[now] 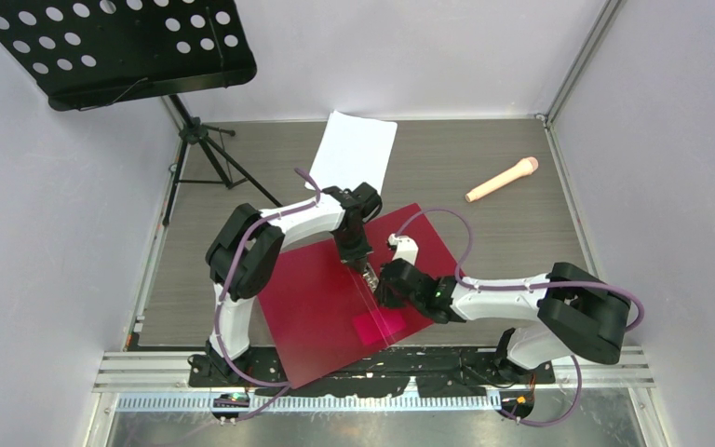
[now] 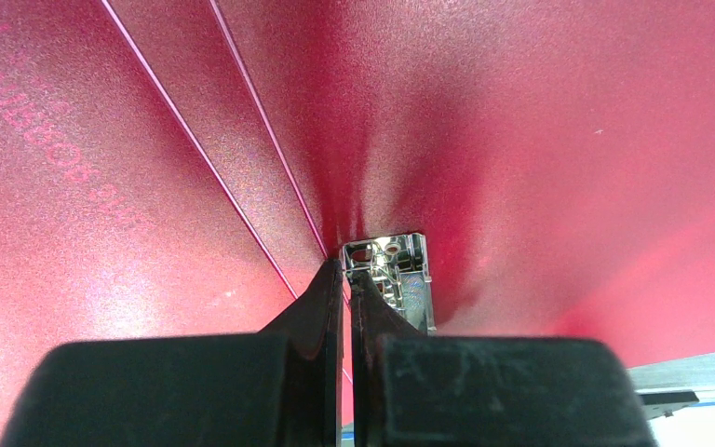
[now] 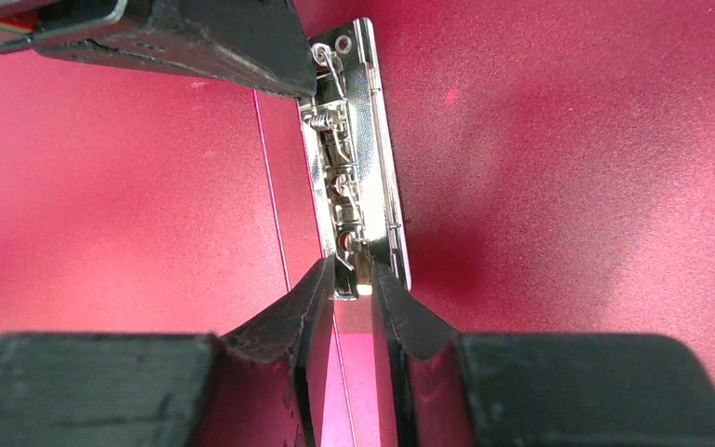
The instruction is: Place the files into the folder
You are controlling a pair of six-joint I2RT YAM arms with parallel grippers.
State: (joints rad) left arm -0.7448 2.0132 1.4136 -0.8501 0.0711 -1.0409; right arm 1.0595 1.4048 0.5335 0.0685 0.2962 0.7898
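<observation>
Left hand (image 2: 346, 275) clenched beside the metal spine clip (image 3: 358, 158); right hand (image 3: 356, 272) is closing on its lower end. Files (image 1: 354, 149) look light, floppy: grip an edge.

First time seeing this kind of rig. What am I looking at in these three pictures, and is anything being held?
Two robot arms with two-finger grippers are bolted at the near edge of the table. The wide picture looks down from above; the other two come from wrist cameras. On the table lie an open red folder, white files beyond it and a beige microphone-like object. A black music stand is far left. The left gripper is shut, tips at the far end of the folder's metal clip. The right gripper is still closing at the clip's near end.
</observation>
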